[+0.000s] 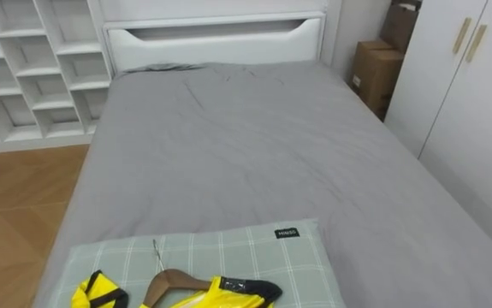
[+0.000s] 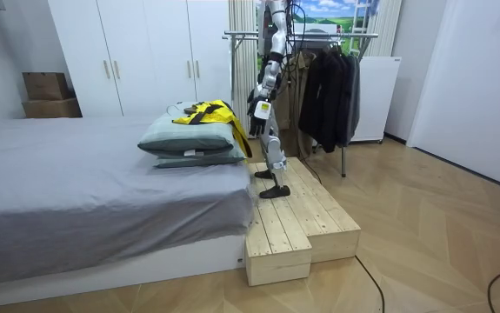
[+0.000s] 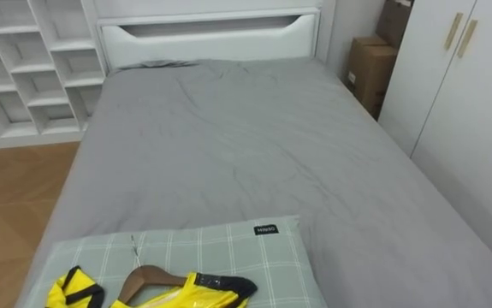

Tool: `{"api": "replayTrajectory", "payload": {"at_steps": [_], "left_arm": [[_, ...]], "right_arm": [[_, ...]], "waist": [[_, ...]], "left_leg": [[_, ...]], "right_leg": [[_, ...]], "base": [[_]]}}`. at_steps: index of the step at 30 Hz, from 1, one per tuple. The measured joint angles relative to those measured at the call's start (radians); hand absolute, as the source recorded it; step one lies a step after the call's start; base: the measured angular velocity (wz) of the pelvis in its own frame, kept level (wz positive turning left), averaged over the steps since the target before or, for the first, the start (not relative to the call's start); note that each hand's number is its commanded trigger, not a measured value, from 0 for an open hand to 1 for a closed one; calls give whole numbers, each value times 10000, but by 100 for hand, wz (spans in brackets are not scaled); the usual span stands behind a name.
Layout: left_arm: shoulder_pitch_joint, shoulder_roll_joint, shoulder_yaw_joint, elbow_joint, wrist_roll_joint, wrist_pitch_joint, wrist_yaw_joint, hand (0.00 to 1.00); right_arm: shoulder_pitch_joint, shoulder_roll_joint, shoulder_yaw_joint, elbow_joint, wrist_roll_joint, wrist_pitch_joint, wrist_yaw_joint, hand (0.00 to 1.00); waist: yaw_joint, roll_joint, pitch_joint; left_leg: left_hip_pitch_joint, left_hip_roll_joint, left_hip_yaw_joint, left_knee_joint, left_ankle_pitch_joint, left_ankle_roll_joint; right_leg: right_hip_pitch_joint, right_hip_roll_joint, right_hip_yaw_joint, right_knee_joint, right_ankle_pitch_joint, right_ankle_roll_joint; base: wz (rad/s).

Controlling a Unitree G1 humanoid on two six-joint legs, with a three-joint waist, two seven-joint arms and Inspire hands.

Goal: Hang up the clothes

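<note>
A yellow garment with black trim lies on a wooden hanger whose metal hook points up the bed. Both rest on a green checked pillow at the near end of the grey bed. In the room view the garment sits on top of stacked pillows. I stand on a wooden platform at the foot of the bed, facing it. My left hand hangs at my side, level with the pillows and a little to their right.
Behind me a clothes rack holds dark clothes. White shelves stand left of the bed; cardboard boxes and a white wardrobe stand on its right. The platform is two boxes side by side.
</note>
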Motion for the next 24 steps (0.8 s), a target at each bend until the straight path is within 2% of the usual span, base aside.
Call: {"api": "replayTrajectory", "payload": {"at_steps": [5, 8, 11, 15, 18, 21, 24], "left_arm": [[186, -18, 586, 122, 7, 26, 266, 0], [428, -31, 1060, 86, 268, 189, 809, 0], [572, -12, 1523, 66, 1002, 259, 1500, 0], [608, -10, 1811, -304, 2243, 430, 2403, 0], [566, -8, 2267, -1048, 3443, 404, 3076, 0], [562, -6, 2399, -1848, 4325, 307, 3880, 0], [354, 6, 2480, -1942, 5088, 182, 4609, 0]], "right_arm": [[-7, -5, -47, 186, 6, -2, -18, 0], [-7, -7, -167, 185, -214, -1, -86, 0], [-9, -12, -232, 188, -356, -2, -88, 0], [-69, -121, -232, 201, -679, -11, -82, 0], [-56, -161, -247, 183, -793, -15, -74, 0], [-76, -180, -253, 207, -768, -30, -78, 0], [-63, -204, -326, 224, -813, -27, -75, 0]], "waist": [[58, 10, 4], [75, 42, -7], [49, 88, -31], [77, 199, 0], [138, 219, -9], [148, 251, -28], [107, 298, -56]], "left_leg": [[128, 3, 4, -21, -1, -1], [232, 14, 23, -57, -59, -25], [235, 15, -35, -31, -93, -9], [230, 17, -242, -9, -262, 18], [216, 21, -225, -11, -267, 20], [223, 15, -229, 6, -263, 18], [225, -5, -269, 100, -261, 20]], "right_leg": [[107, 2, 11, 6, -5, -6], [147, 17, 68, 14, -50, 7], [285, 15, -19, 26, -29, 9], [291, 18, -172, 10, -30, 18], [287, 23, -177, 13, -38, 30], [379, 23, -185, 20, -28, 18], [431, 6, -191, -2, -26, 16]], "base": [[-1], [-3], [7], [12], [0], [0], [0]]}}
